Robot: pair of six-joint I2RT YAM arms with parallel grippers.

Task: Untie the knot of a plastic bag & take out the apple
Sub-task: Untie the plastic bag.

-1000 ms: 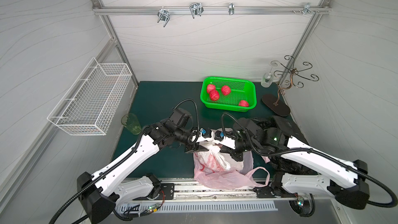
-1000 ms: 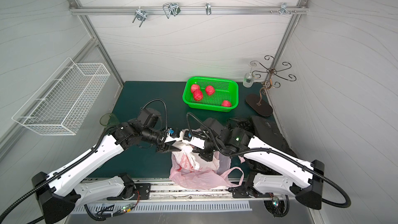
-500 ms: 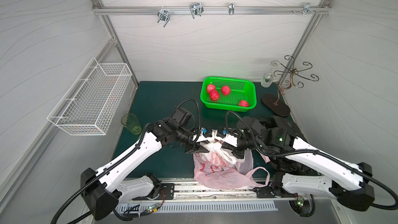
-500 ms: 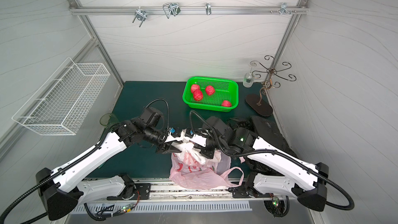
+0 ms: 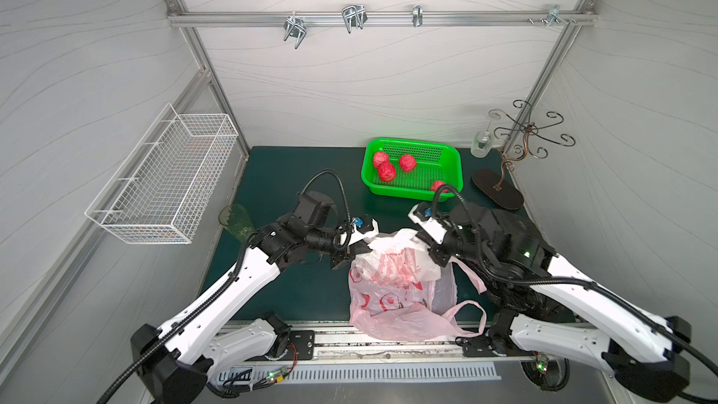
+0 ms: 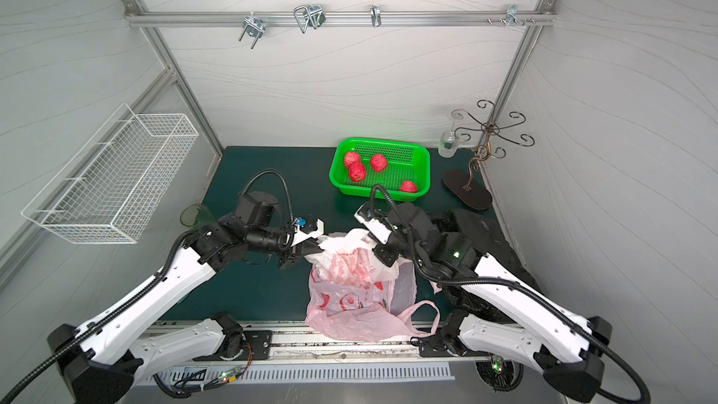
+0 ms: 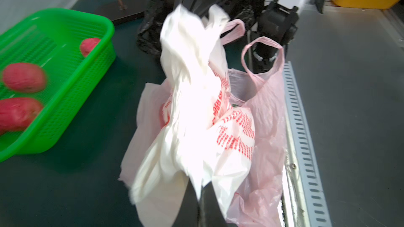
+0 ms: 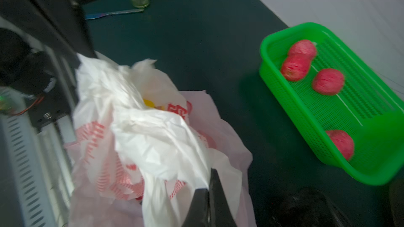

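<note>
Left gripper (image 7: 200,189) was clamped on white plastic bag (image 5: 392,262), at one upper edge. Right gripper (image 8: 206,184) was pinched tight on same bag's opposite upper edge. Bag's top hung stretched between my two grips, above green mat (image 5: 295,172), near front edge. Pink bag (image 5: 392,318) lay crumpled under and around it. Yellow patch (image 8: 149,103) showed inside opening; could not make out apple there. Red apples (image 5: 386,171) lay in green basket (image 5: 400,192), two of them touching, toward back.

Overhead pair; wrist views near bag (image 7: 192,105)
</note>
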